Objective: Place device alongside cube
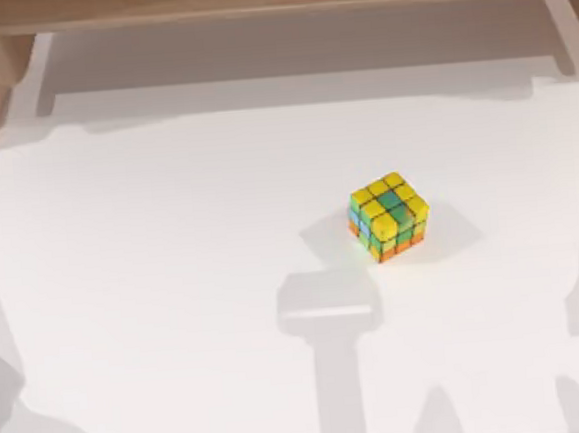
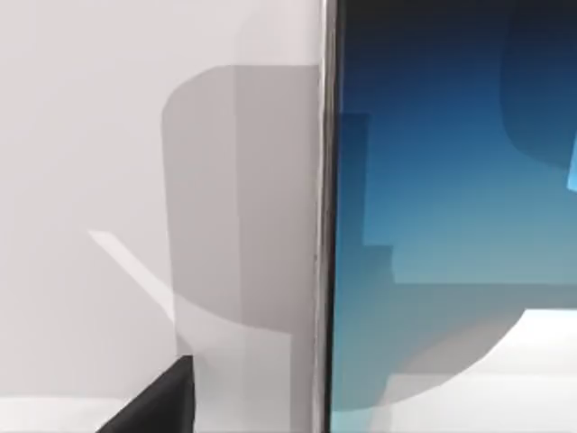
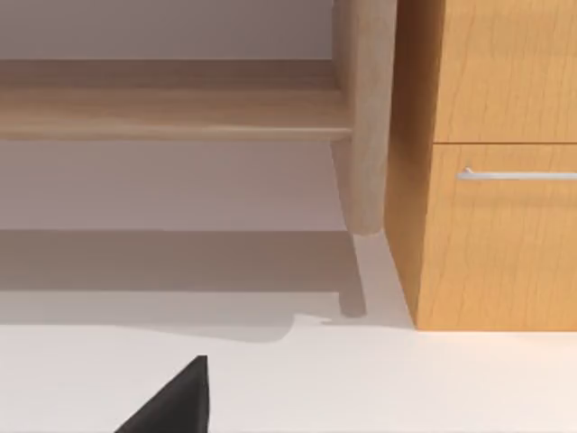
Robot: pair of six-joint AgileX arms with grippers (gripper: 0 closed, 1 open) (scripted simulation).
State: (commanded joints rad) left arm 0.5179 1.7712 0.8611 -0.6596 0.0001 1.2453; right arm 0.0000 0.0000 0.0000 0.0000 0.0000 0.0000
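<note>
While the cube [image 1: 389, 216] sits alone on the white table [image 1: 155, 287], right of centre and turned a little askew, the phone [image 2: 451, 225] looms close in the left wrist view, its dark edge running straight up beside a stretch of bare table; whether the left gripper clamps it I cannot tell. From the right wrist view I see one dark fingertip [image 3: 176, 401] low over the table, facing a wooden shelf [image 3: 171, 108] and a cabinet [image 3: 496, 162] with a metal handle [image 3: 518, 174], and I cannot tell how that gripper's fingers stand either.
</note>
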